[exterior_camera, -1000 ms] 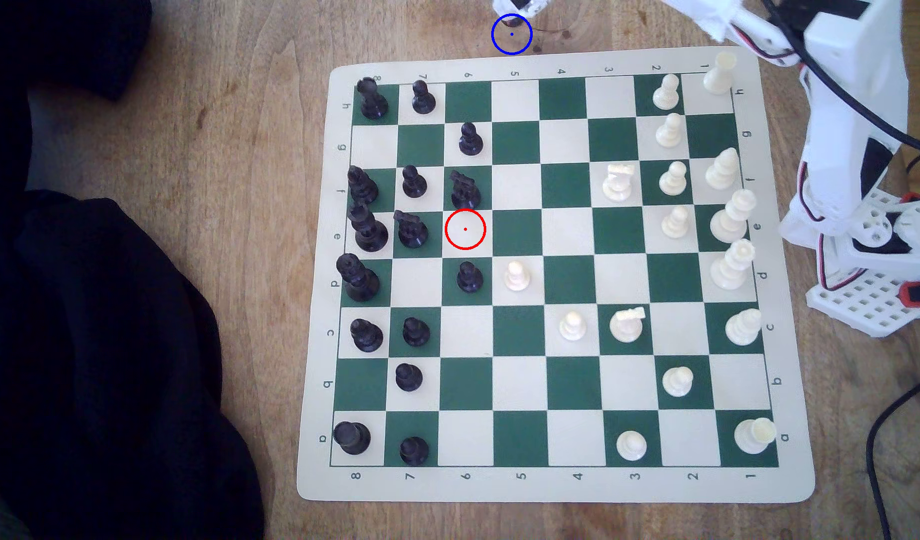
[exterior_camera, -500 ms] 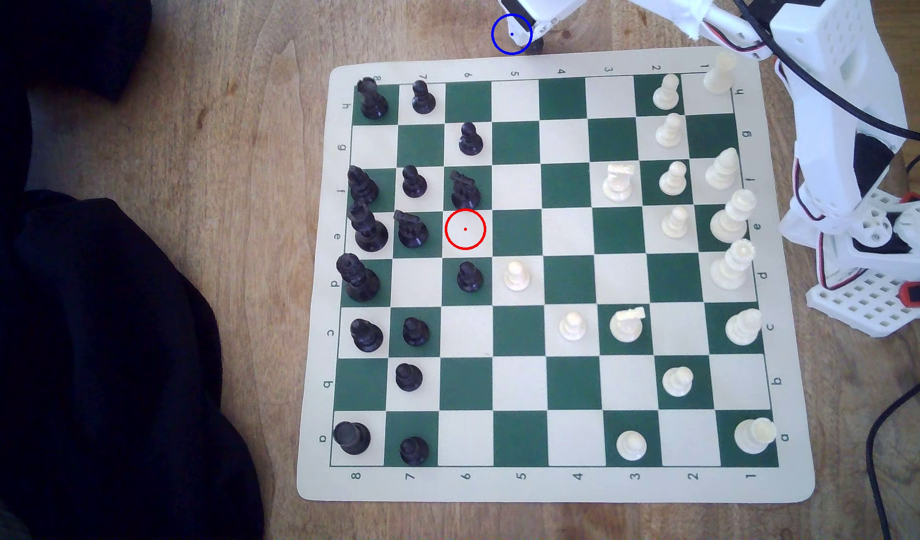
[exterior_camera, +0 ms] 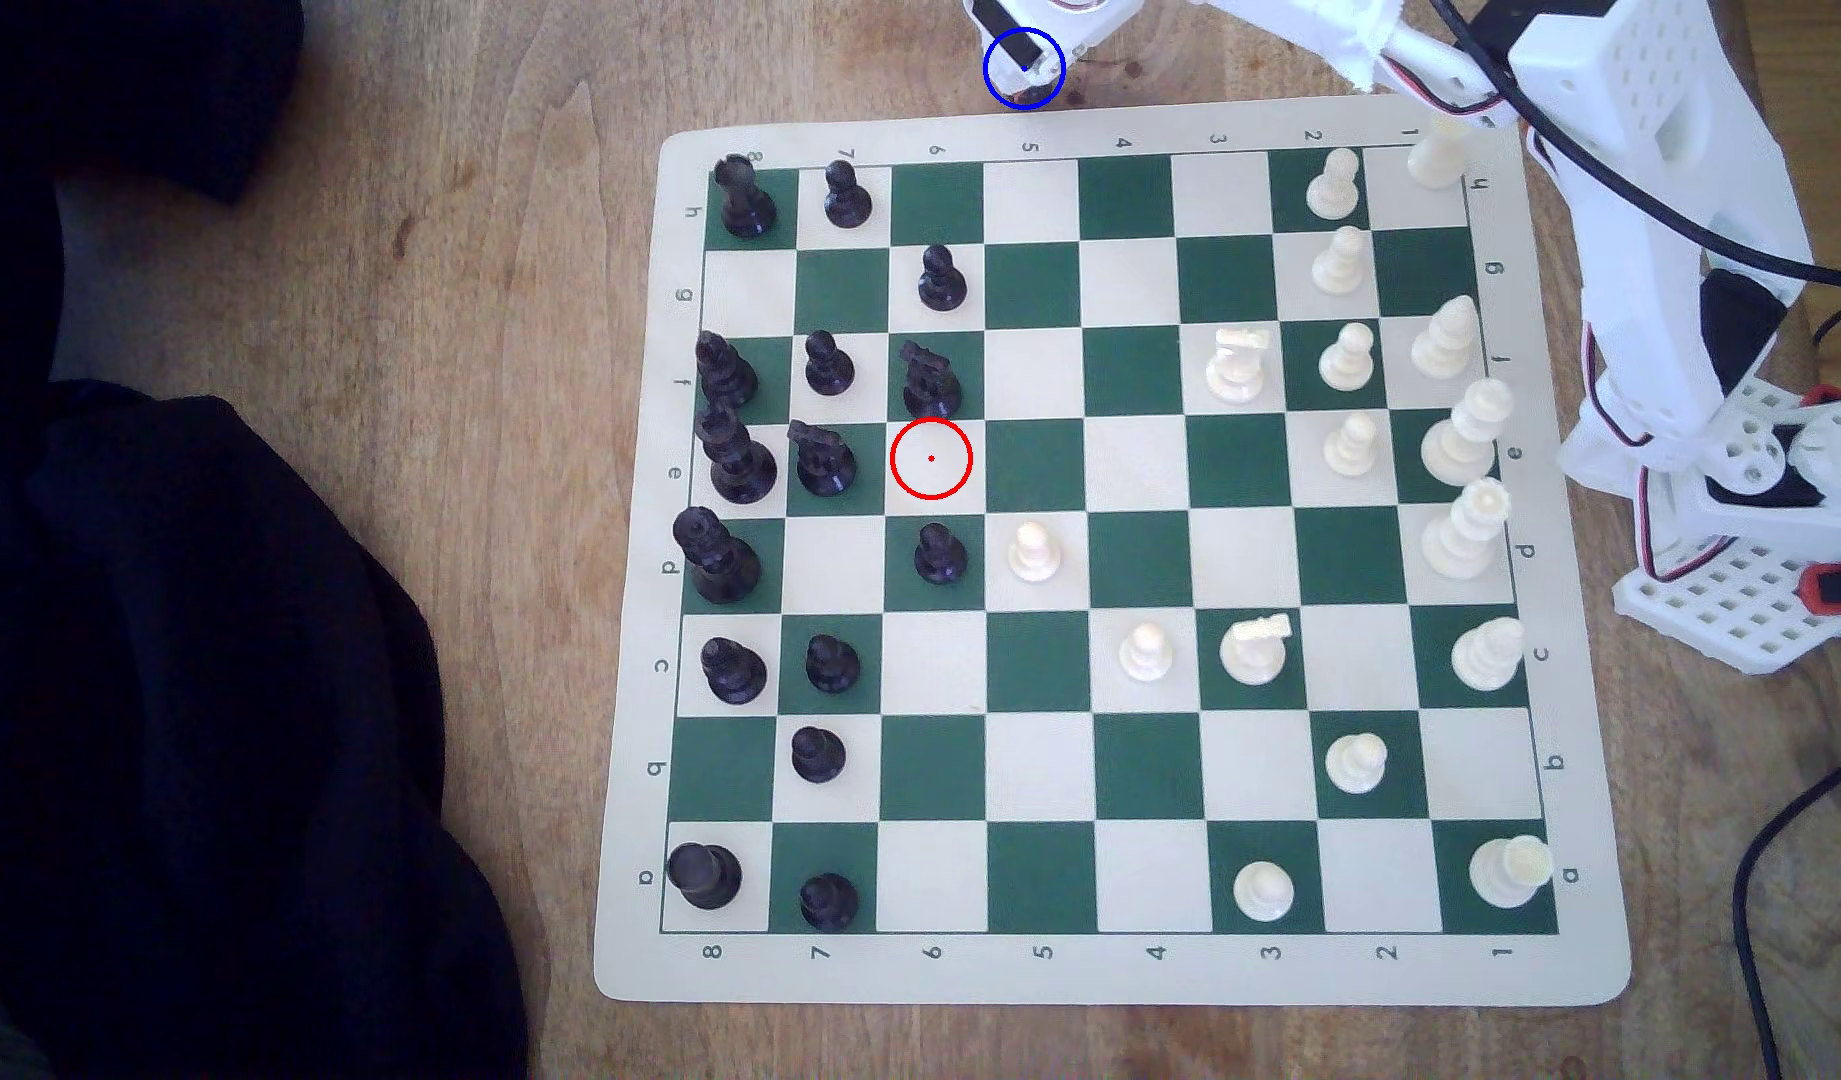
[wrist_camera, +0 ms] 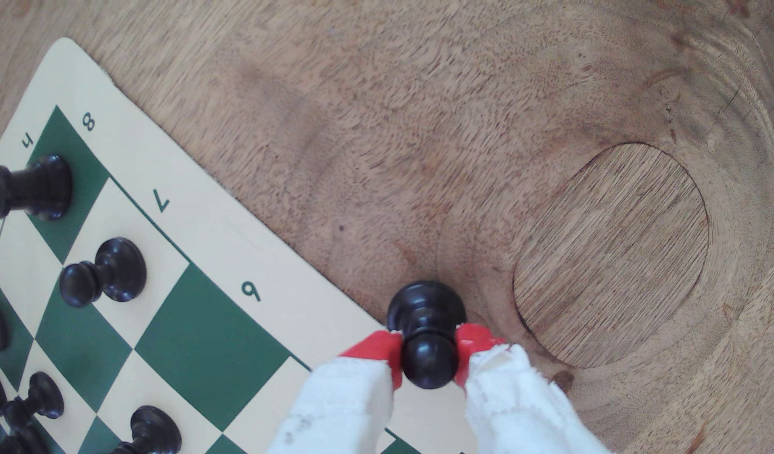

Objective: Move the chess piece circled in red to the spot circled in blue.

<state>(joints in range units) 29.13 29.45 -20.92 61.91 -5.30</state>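
My gripper [wrist_camera: 428,353] is shut on the black pawn [wrist_camera: 426,331], its red-tipped fingers [wrist_camera: 376,349] pinching the ball head. The pawn's round base hangs over bare wood just past the mat's edge by column 5; I cannot tell if it touches the table. In the exterior view the gripper [exterior_camera: 1035,57] sits over the blue-circled spot [exterior_camera: 1001,75] at the top edge, beyond the board's column 5, and covers most of the pawn. The red circle [exterior_camera: 931,458] rings a cream square with no piece on it.
The chess mat [exterior_camera: 1113,119] holds black pieces on the exterior view's left and cream ones on its right. Two black pawns stand nearest the gripper. A dark cloth [exterior_camera: 199,675] lies left; the arm's base [exterior_camera: 1747,519] and cables sit right.
The gripper has come down from the exterior view's top edge into the blue circle with the pawn, then shifted slightly left. The board pieces have not moved.
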